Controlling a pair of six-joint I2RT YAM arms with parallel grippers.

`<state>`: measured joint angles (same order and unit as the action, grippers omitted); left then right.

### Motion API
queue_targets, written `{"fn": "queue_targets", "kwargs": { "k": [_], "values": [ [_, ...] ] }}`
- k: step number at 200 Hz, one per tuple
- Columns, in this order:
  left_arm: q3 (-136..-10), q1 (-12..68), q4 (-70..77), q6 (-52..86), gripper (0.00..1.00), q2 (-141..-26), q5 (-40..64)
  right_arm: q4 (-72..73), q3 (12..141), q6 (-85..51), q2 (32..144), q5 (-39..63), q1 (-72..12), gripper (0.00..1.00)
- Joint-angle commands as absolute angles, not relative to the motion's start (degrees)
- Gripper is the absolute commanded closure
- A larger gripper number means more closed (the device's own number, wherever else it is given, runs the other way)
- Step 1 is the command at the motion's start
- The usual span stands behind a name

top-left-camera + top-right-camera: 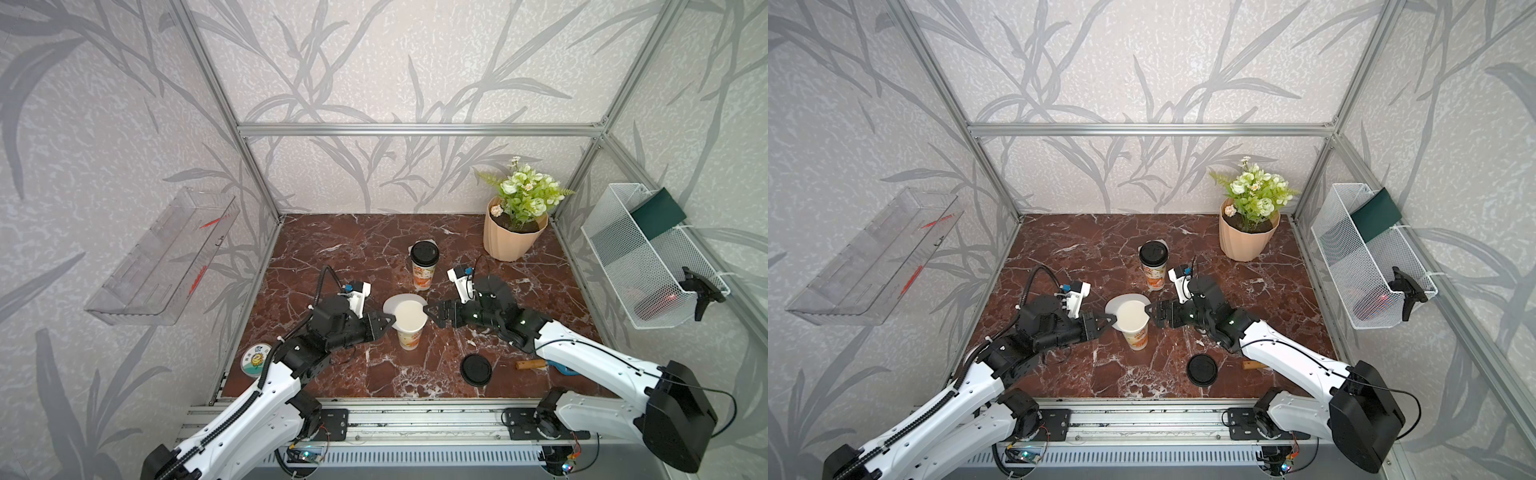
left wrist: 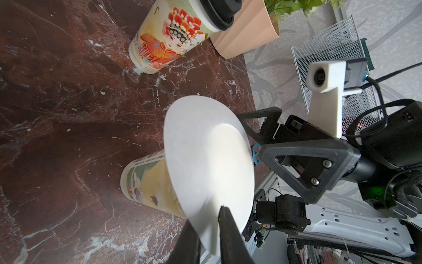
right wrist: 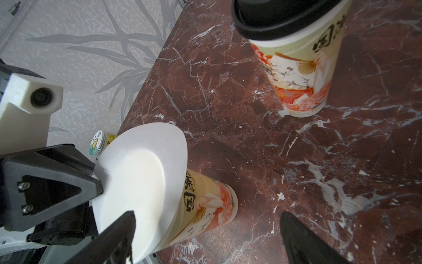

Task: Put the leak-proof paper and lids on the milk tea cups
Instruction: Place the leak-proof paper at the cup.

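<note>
Near cup: stood upright mid-table, toward the front, between the two grippers.
Leak-proof paper: lay across the near cup's mouth, overhanging most on the far-left side.
Left gripper: at the paper's left edge, fingers pinched on its rim.
Right gripper: at the paper's right edge, jaws wide apart.
Far cup: behind and slightly right of the near cup, apart from it, with a lid on top.
Loose lid: flat on the table, in front and to the right of the near cup.
Plant pot: back right corner.
Round tin: front-left table edge, beside the left arm.
Wire basket: on the right wall.
Clear tray: on the left wall.
</note>
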<state>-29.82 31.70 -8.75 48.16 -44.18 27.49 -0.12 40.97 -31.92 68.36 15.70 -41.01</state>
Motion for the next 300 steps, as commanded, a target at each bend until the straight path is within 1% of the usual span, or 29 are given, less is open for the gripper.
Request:
{"fn": "queue_targets", "kwargs": {
  "k": [1,13,22,55,92,112,222,247,262,281,300],
  "values": [
    [-29.7,31.3,-7.3,47.9,0.82,-43.9,29.2,1.5,41.9,-32.3,68.8,16.1,-41.4,0.02],
    [-29.6,31.3,-7.3,47.9,0.82,-43.6,29.1,1.5,41.9,-32.3,68.8,16.0,-41.5,0.02],
    [-29.3,31.3,-7.2,47.9,0.85,-43.6,29.4,1.5,42.0,-32.3,68.8,15.9,-41.5,0.02],
    [-28.6,31.3,-7.6,47.9,0.9,-42.9,29.4,1.2,42.0,-32.4,68.6,15.8,-41.5,0.02],
    [-28.5,31.3,-8.5,47.8,0.89,-41.9,28.9,1.1,42.1,-32.3,68.5,15.5,-41.6,0.02],
    [-28.4,31.3,-8.5,47.7,0.87,-42.1,28.9,1.1,42.2,-32.3,68.6,15.6,-41.6,0.02],
    [-28.1,31.3,-8.4,47.3,0.87,-42.4,29.8,1.0,41.8,-32.2,68.0,15.2,-41.6,0.02],
    [-28.1,31.3,-9.3,47.0,0.8,-42.1,29.1,0.9,41.8,-32.2,68.0,15.2,-41.6,0.02],
    [-28.1,31.3,-9.1,47.0,0.79,-42.1,29.1,0.9,41.9,-32.1,68.0,15.2,-41.6,0.02],
    [-28.2,31.3,-9.3,46.9,0.7,-41.8,29.2,0.8,41.9,-32.1,68.0,15.2,-41.6,0.02],
    [-28.4,31.3,-9.7,46.8,0.68,-41.2,28.7,0.9,41.8,-32.2,67.9,15.3,-41.6,0.02]
  ]
}}
